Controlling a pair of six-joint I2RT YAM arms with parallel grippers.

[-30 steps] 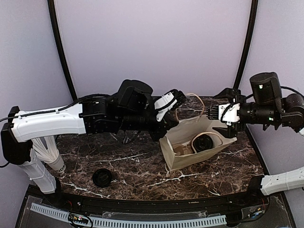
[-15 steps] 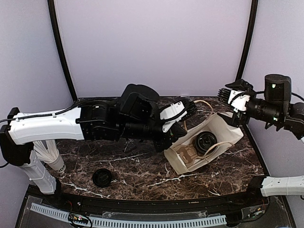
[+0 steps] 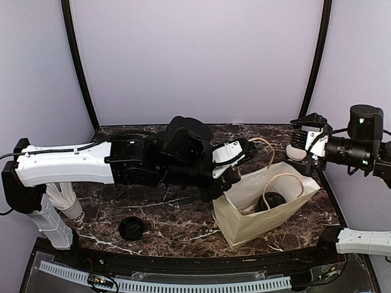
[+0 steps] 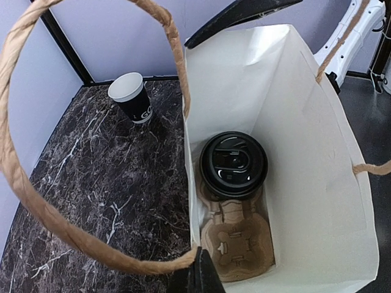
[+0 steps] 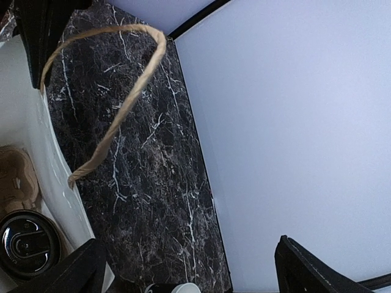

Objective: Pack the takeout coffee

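The takeout coffee (image 3: pixel 272 201), a black cup with a black lid, stands inside a white paper bag (image 3: pixel 244 223) on a brown cardboard carrier (image 4: pixel 241 244). The left wrist view looks straight down on the lid (image 4: pixel 234 165). My left gripper (image 3: pixel 247 150) is shut on the bag's twine handle (image 4: pixel 91 244) where it meets the rim. It holds the bag tilted with its mouth open. My right gripper (image 3: pixel 303 144) hangs open past the bag's right end, touching nothing. Its fingers (image 5: pixel 317 268) frame bare table and wall, with the coffee (image 5: pixel 27 244) at the lower left.
A matching black cup with a bare white rim (image 4: pixel 131 97) stands at the back right of the marble table (image 3: pixel 153 207), under my right gripper. A loose black lid (image 3: pixel 131 227) lies front left. A white cup-shaped thing (image 3: pixel 74 210) sits by the left arm's base.
The bag has swung and shifted towards the front of the table as my left gripper carried its handle that way. My right gripper drew back from the bag's rim, staying open.
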